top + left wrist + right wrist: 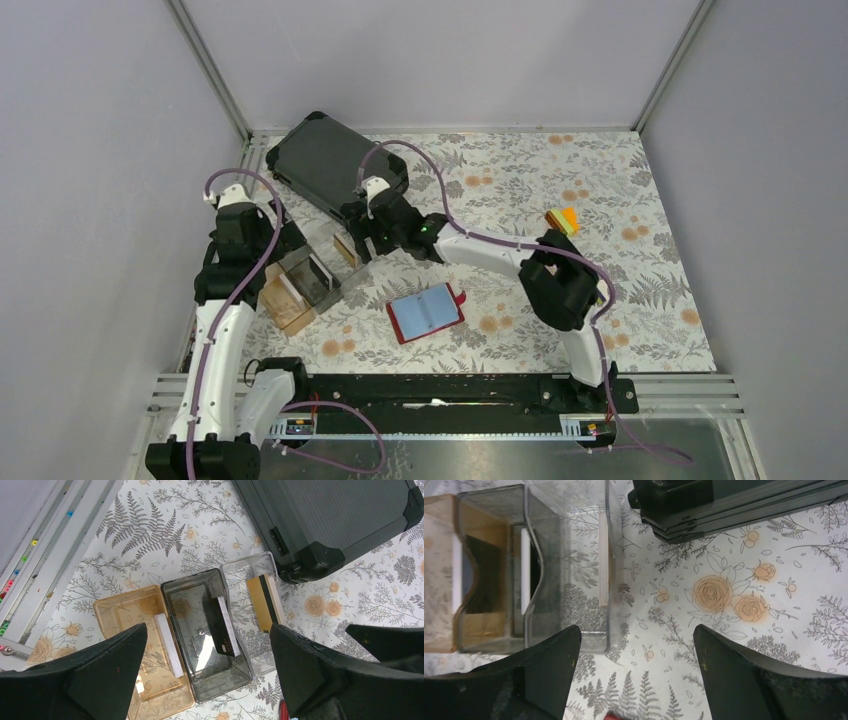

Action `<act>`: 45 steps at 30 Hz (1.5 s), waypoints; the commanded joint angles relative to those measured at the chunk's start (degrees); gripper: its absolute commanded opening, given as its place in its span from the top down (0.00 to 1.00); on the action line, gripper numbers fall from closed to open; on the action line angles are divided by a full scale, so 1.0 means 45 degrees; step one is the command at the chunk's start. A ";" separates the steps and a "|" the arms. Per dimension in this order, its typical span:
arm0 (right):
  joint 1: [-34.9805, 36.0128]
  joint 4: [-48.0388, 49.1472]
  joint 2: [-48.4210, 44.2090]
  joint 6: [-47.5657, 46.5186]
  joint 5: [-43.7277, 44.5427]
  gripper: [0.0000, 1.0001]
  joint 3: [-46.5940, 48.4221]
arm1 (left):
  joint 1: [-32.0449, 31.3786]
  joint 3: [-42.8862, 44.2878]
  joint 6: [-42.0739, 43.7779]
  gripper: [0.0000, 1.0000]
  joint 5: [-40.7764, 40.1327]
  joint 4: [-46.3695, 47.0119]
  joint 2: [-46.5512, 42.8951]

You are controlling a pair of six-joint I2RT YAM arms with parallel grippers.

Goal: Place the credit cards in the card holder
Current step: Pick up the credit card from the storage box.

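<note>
The red card holder (459, 297) lies open mid-table with its light blue inner pages showing. Three credit cards stand on edge in a clear compartmented box (300, 285). A pale one (167, 645) is in the tan bay, a dark one (220, 625) in the grey bay, and a gold one (262, 602) in the clear bay. My left gripper (207, 630) hangs open above the box and holds nothing. My right gripper (636, 630) is open over bare tablecloth beside the box's clear end (569, 555). A sliver of red (616, 715) shows at the bottom edge.
A large dark hard-shell case (330, 160) lies just behind the box, close to both grippers (330, 515). Small yellow and orange blocks (562, 219) sit at the right. The table's metal rail (45, 555) runs along the left of the box.
</note>
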 commanded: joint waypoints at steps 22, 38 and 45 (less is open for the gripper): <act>0.0075 -0.0951 0.2326 -0.1204 0.0717 0.11 0.3430 | 0.0058 -0.0069 0.0288 0.01 -0.1229 0.0443 -0.0570; 0.0627 -0.1894 0.4074 -0.1443 0.1050 0.17 0.5690 | 0.0064 -0.0090 0.0278 0.01 -0.1189 0.0462 -0.0529; 0.0855 -0.2512 0.5014 -0.1869 0.1609 0.18 0.6934 | 0.0063 -0.0079 0.0273 0.01 -0.1214 0.0469 -0.0542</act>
